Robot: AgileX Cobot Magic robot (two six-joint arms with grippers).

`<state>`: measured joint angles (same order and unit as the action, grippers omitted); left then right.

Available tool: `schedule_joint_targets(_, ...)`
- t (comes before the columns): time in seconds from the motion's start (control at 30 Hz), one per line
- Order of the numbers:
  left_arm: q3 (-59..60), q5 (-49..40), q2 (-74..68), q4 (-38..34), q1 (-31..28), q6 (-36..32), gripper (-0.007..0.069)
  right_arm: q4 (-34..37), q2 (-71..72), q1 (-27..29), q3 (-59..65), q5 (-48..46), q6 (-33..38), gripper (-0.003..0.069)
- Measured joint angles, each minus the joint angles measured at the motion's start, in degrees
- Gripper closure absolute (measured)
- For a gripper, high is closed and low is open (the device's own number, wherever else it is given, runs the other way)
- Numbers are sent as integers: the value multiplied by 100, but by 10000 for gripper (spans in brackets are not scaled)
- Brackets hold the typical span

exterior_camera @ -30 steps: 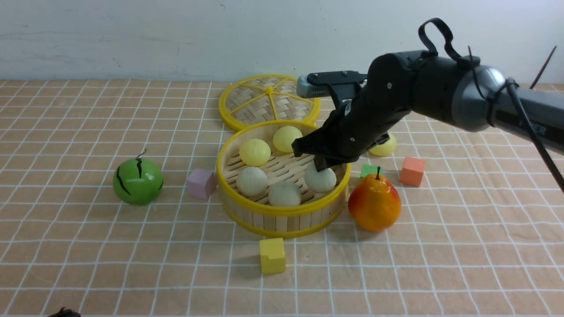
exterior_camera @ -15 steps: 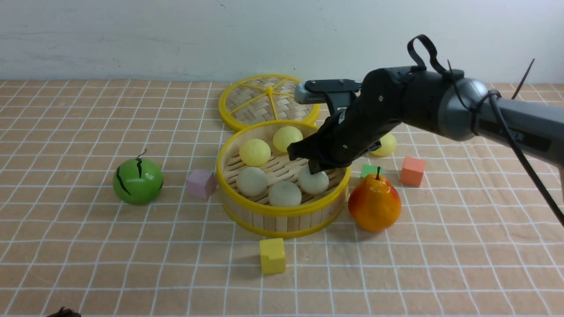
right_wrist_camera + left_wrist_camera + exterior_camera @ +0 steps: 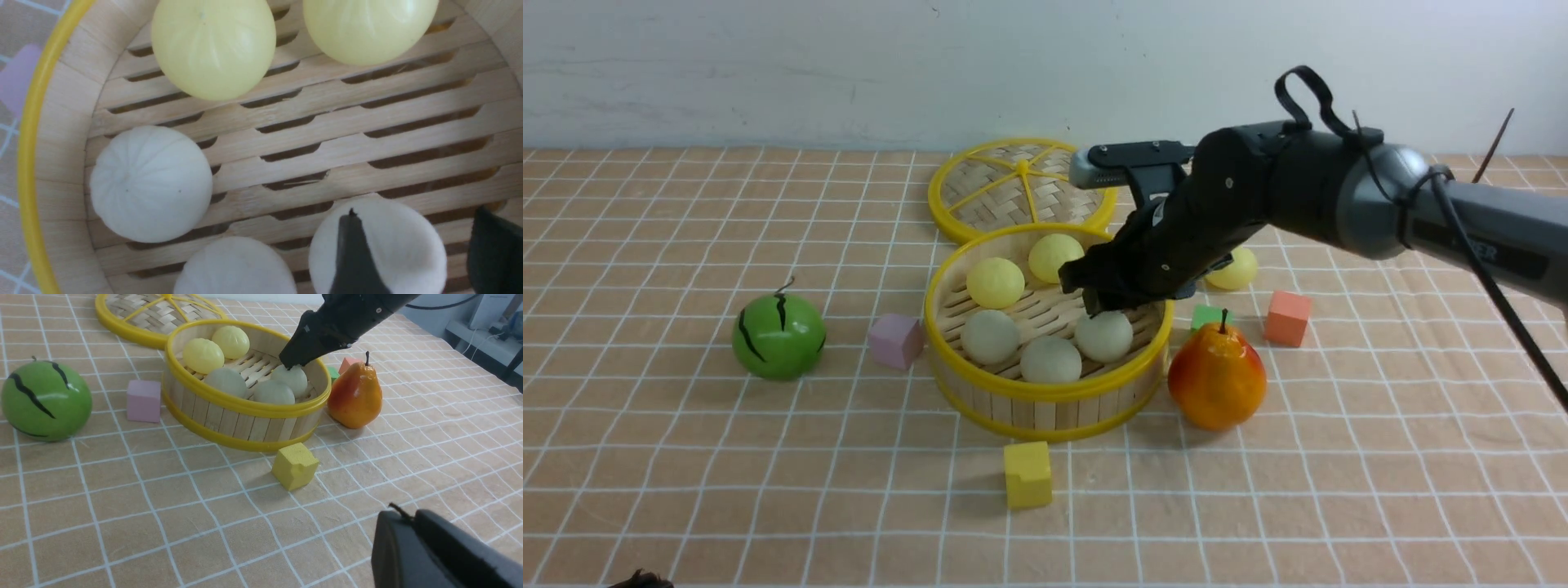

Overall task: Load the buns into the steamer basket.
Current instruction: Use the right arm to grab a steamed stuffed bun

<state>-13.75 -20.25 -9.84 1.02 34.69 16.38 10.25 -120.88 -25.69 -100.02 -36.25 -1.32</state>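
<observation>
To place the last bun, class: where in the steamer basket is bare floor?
Bare slats cross the middle of the round bamboo steamer basket, between two pale yellow buns behind and three off-white buns in front. The front row is crowded.

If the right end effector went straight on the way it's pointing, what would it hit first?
Most likely the off-white pleated round bun right under the open right end effector. The bun rests on the floor of the round bamboo steamer basket. The gap between them is hard to judge.
</observation>
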Motion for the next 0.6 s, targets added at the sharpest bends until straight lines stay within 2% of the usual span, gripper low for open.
schedule_joint_targets(0.03,0,0,0,0,0,0,578,-95,195,0,0,-52,0,243)
schedule_joint_targets(0.17,0,0,0,0,0,0,575,-441,601,115,-10,-170,-21,237)
schedule_joint_targets(0.37,0,0,0,0,0,0,572,-776,471,828,-127,-659,-303,312)
schedule_joint_targets(0.6,0,0,0,0,0,0,564,-606,-163,1244,-677,-1045,-318,319)
